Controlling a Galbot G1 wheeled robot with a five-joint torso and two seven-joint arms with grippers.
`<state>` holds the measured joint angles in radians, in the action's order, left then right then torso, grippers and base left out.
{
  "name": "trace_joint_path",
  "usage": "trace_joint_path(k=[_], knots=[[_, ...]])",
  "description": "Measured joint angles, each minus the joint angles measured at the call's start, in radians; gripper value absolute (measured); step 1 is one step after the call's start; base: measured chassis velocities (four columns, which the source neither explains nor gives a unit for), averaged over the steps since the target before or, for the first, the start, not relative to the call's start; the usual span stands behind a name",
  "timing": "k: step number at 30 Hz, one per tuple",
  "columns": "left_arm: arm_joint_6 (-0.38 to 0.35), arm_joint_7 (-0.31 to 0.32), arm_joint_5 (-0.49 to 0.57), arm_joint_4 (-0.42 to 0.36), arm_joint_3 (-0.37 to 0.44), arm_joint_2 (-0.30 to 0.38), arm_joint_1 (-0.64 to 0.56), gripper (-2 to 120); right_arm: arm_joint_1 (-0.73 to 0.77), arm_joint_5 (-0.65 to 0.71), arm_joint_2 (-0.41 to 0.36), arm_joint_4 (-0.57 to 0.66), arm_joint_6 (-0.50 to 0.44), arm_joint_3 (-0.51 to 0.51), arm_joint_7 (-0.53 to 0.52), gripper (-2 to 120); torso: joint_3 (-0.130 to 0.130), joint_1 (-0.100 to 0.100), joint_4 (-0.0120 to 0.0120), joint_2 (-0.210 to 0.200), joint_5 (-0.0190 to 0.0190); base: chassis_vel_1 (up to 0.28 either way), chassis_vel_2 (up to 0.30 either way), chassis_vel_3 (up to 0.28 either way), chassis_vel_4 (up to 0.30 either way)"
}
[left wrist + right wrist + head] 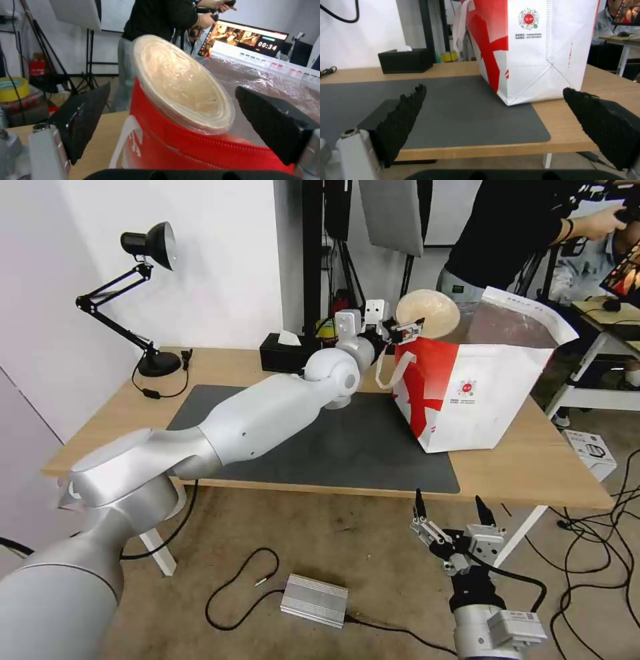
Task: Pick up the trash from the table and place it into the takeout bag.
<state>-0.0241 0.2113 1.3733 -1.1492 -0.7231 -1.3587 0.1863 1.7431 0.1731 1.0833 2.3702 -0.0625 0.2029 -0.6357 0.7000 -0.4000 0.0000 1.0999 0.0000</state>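
Note that the takeout bag [477, 393] stands upright on the right part of the table [533, 467], its near corner on the dark grey mat [347, 447]; its mouth is open, showing silver foil lining, and you cannot see any contents. The beige bowl [428, 315] sits tilted on edge at the bag's far left rim, its open side toward the left gripper [405, 331]. That gripper's fingers stand released, spread to either side of the bowl without touching it. The right gripper [450, 508] hangs just in front of the near table edge, higher than the table top, fingers spread wide and empty.
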Motion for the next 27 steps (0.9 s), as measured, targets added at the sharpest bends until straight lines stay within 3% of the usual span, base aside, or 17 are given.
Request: trace_joint_path(k=[16, 27], knots=[[-0.003, 0.038, -0.009, -0.09, 0.004, 0.1, 0.013, 100, 0.0, 0.0, 0.0, 0.0, 0.0, 0.0, 0.0, 100, 0.0, 0.0, 0.0, 0.0, -0.0001, 0.0, 0.0, 0.0, 0.0], [0.024, 0.117, -0.051, -0.286, 0.076, 0.225, -0.056, 100, 0.0, 0.0, 0.0, 0.0, 0.0, 0.0, 0.0, 100, 0.0, 0.0, 0.0001, 0.0, -0.0003, 0.0, 0.0, 0.0, 0.0]])
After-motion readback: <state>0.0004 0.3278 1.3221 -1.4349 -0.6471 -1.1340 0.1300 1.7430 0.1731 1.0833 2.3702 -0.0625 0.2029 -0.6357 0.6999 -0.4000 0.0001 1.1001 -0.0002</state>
